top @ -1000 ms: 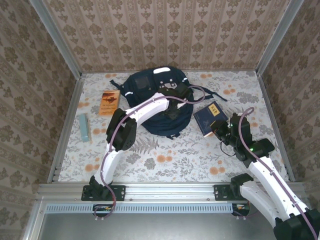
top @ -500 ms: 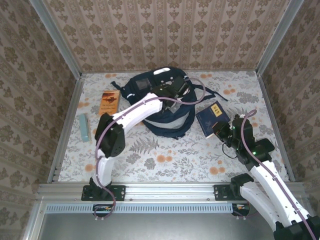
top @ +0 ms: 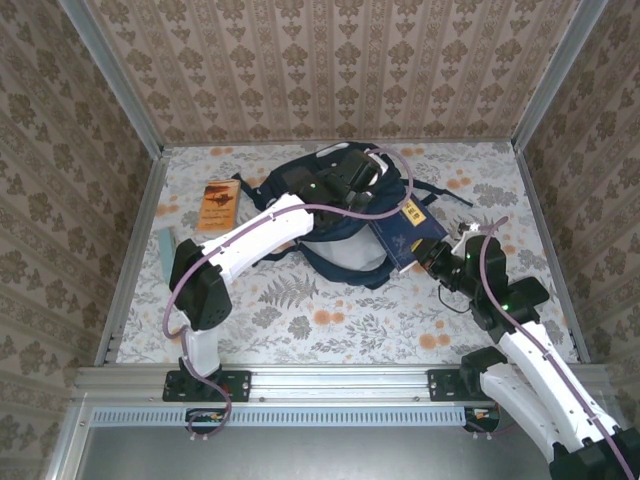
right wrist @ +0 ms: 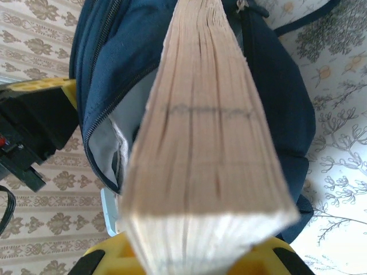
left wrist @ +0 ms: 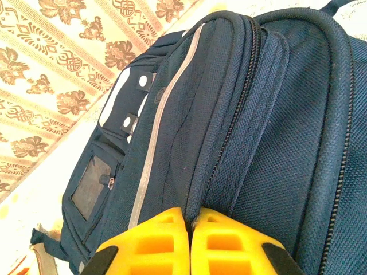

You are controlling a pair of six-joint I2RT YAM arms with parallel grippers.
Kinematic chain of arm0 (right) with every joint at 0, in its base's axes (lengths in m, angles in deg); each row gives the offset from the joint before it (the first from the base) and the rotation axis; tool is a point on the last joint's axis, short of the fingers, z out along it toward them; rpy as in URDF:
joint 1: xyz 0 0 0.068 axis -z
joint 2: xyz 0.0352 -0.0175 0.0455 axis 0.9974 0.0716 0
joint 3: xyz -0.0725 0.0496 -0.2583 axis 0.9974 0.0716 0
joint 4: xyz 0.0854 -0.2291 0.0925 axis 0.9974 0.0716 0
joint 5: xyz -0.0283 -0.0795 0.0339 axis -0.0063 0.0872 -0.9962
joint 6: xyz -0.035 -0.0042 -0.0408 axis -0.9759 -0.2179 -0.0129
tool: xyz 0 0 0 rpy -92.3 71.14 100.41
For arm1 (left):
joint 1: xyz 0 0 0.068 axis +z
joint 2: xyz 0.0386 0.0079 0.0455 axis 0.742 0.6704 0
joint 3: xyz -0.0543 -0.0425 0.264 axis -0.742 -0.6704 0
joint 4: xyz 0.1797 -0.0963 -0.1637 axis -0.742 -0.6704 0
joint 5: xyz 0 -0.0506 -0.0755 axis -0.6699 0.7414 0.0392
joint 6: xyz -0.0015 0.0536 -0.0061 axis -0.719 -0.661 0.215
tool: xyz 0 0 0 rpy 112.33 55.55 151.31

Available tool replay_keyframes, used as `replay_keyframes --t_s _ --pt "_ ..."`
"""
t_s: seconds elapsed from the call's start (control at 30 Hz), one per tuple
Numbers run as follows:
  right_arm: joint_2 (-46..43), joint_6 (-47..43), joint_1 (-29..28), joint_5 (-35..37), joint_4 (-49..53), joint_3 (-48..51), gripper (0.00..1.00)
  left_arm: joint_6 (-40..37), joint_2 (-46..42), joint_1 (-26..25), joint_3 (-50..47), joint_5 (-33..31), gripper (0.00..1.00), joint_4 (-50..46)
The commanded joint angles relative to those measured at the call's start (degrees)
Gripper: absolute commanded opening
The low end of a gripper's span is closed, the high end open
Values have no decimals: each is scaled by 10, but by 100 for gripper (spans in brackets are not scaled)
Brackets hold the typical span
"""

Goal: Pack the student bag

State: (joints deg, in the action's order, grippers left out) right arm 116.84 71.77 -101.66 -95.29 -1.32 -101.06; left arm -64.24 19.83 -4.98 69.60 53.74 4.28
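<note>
Floral-print table (top: 300,320), patterned wallpaper on three sides: the student bag (top: 330,228) sits at far centre, its mouth gaping to show grey lining. L gripper (left wrist: 190,219) is pinched tight on a fabric ridge beside the bag's zipper, while R gripper (right wrist: 195,255) clamps a thick navy book (top: 405,232), page edges facing the wrist cam, its far end at the bag's opening. An orange book (top: 217,205) lies apart, to the bag's left.
</note>
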Motion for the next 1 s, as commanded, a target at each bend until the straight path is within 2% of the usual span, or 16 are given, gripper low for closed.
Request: replay_keyframes --t_s 0.0,0.3,0.57,0.97 --pt "9 24 -15 -12 -55 15 1 30 -8 -6 32 9 5 71" --pt "93 86 -57 9 -193 40 2 49 -1 -6 66 71 5 42" --pt "179 112 -82 68 -302 31 2 57 -21 -7 64 74 3 39" --pt "348 141 -101 138 -374 -51 1 71 -46 -8 59 79 0 38"
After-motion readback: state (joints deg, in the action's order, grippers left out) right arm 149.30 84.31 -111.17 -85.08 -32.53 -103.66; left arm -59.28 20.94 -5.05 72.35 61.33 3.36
